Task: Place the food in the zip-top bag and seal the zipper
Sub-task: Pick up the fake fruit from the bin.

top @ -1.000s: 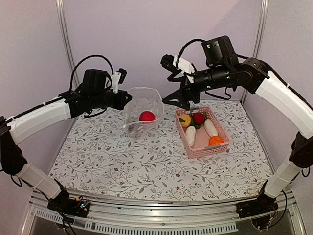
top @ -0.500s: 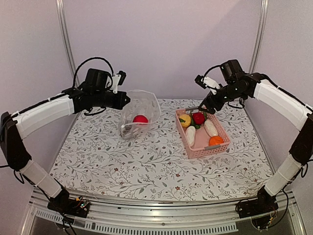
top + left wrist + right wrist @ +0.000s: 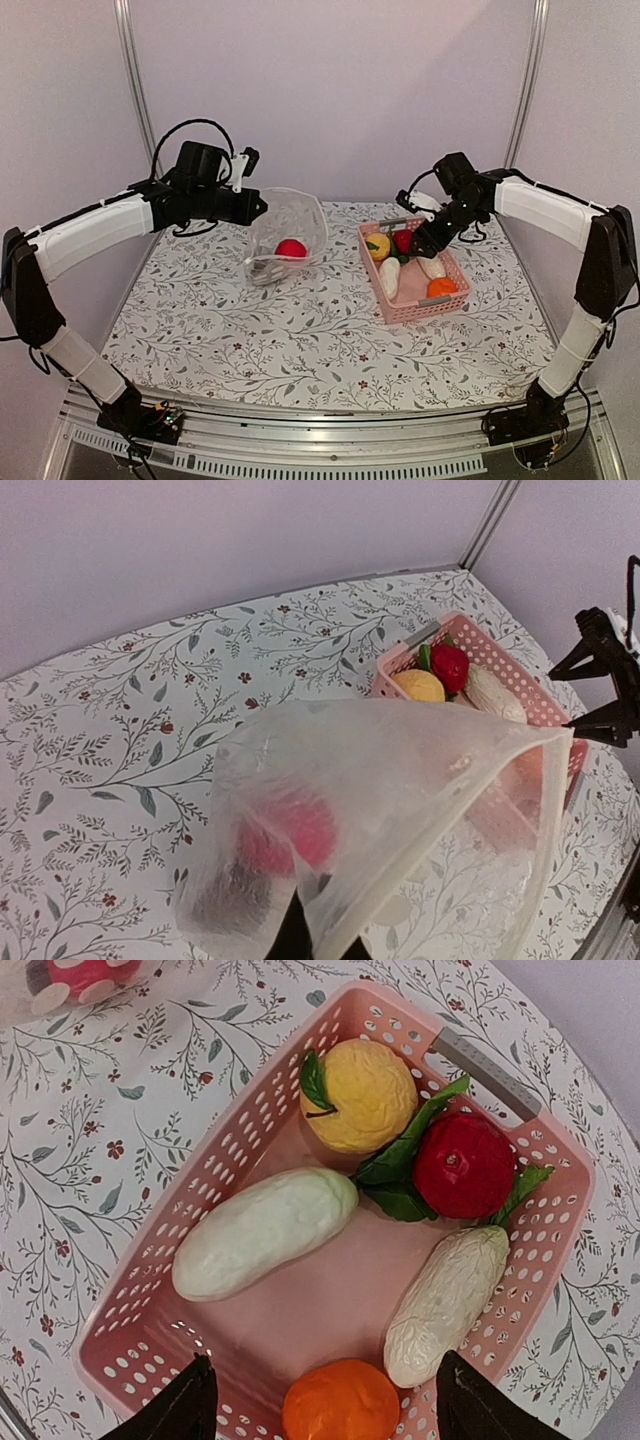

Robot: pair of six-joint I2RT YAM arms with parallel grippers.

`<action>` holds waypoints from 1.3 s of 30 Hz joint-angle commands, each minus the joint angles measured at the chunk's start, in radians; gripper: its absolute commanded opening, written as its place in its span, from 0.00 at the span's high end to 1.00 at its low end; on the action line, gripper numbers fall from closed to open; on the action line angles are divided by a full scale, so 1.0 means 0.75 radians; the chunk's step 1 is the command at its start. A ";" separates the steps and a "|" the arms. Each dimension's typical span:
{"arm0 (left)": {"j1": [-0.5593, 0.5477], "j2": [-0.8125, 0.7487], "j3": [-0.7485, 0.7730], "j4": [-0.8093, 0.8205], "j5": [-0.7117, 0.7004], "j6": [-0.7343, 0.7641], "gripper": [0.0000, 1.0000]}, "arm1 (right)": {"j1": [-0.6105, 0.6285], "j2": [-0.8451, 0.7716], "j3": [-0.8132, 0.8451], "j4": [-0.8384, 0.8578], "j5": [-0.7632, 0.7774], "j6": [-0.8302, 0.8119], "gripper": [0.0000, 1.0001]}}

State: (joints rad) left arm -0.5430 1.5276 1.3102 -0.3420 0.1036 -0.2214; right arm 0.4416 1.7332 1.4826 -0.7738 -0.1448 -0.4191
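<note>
The clear zip-top bag [image 3: 290, 222] hangs open from my left gripper [image 3: 258, 207], which is shut on its rim; its bottom rests on the table. In the left wrist view the bag [image 3: 400, 800] holds a red piece [image 3: 290, 830] and a dark piece [image 3: 222, 898]. The zipper strip runs along the mouth edge [image 3: 455, 825]. My right gripper [image 3: 420, 243] is open and empty just above the pink basket [image 3: 452, 301]. In the basket lie an orange piece [image 3: 340, 1403], two pale long pieces [image 3: 265, 1232] [image 3: 448, 1305], a yellow fruit [image 3: 363, 1095] and a red fruit [image 3: 464, 1165].
The floral tablecloth [image 3: 300, 340] covers the table. Metal frame posts stand at the back left [image 3: 133, 80] and back right [image 3: 528, 80]. The basket has a grey handle [image 3: 490, 1073] on its far end.
My right arm has swung away from the bag's mouth, to the right and down, to just over the basket. The left gripper keeps holding the bag, which has sagged slightly.
</note>
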 commanded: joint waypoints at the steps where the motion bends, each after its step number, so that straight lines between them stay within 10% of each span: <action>1: 0.001 -0.001 0.022 -0.005 0.021 -0.011 1.00 | -0.047 0.088 0.110 0.036 0.074 0.064 0.27; 39: -0.017 0.006 0.022 -0.003 0.054 -0.011 1.00 | -0.142 0.705 0.572 0.079 0.000 0.166 0.14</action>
State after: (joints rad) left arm -0.5499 1.5276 1.3102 -0.3424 0.1276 -0.2218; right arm 0.3492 2.2112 1.8805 -0.7208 -0.1654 -0.3027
